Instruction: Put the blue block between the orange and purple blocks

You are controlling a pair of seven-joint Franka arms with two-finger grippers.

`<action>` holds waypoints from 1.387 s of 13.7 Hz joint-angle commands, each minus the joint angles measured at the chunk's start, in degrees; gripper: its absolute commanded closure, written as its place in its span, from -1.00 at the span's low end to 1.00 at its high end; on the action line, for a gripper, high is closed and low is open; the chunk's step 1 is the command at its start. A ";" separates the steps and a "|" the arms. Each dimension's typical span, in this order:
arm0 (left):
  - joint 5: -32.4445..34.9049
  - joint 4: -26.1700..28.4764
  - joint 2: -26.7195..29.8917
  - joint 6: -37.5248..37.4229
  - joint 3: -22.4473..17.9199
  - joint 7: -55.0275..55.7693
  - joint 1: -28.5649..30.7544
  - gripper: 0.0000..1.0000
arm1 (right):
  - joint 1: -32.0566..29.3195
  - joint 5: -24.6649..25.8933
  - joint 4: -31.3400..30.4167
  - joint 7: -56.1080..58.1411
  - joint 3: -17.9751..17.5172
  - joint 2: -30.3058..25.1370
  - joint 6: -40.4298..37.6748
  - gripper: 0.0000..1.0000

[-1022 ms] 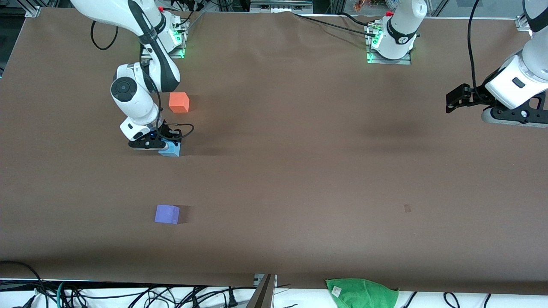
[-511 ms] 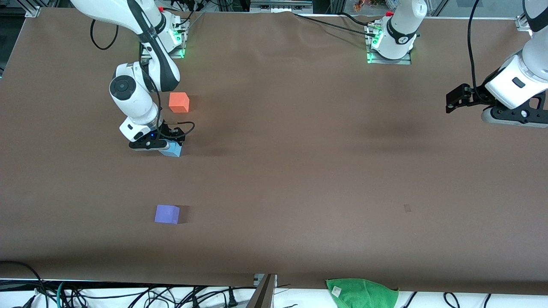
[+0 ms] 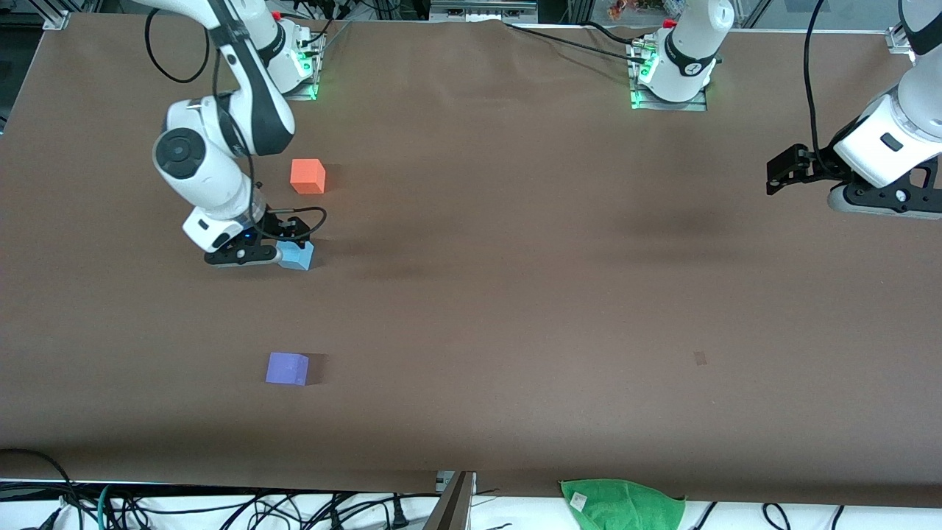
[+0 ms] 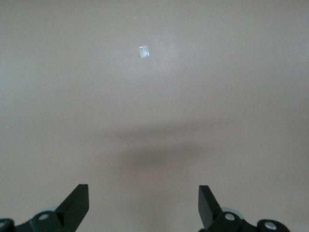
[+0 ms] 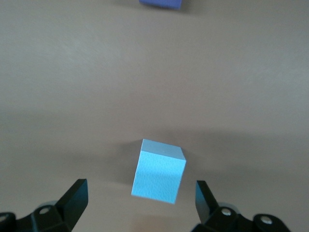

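Brown desk [image 3: 515,309]: my right gripper [image 5: 140,203], jaws open, sits by the blue block [image 3: 297,255], likely light, graspable by flat sides; left gripper [image 4: 143,205] waits open.

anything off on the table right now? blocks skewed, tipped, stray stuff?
Only small things. The blue block sits flat between the orange block and purple block, but turned slightly askew to them. The open right gripper is above it. A green cloth lies at the table's near edge. The left gripper waits, open.
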State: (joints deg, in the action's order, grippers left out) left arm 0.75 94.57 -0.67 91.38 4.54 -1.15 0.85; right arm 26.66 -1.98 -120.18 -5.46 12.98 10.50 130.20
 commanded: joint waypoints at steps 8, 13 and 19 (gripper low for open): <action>-0.49 -1.85 -0.83 -1.20 -0.15 -0.52 -0.23 -1.00 | -0.03 0.66 26.66 12.93 8.20 0.58 -34.66 -0.98; -0.49 -1.94 -0.83 -1.20 -0.15 -0.52 -0.23 -1.00 | -0.20 1.90 33.51 12.32 8.20 0.49 -43.52 -0.98; -0.49 -1.94 -0.91 -1.11 -0.15 -0.52 -0.23 -1.00 | -14.14 3.82 34.31 12.93 -7.41 -2.23 -46.18 -0.99</action>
State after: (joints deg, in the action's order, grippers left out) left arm 0.75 94.54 -0.70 91.38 4.54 -1.15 0.83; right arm 19.79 0.43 -86.43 6.78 12.76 9.85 85.82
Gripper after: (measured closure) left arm 0.000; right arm 0.004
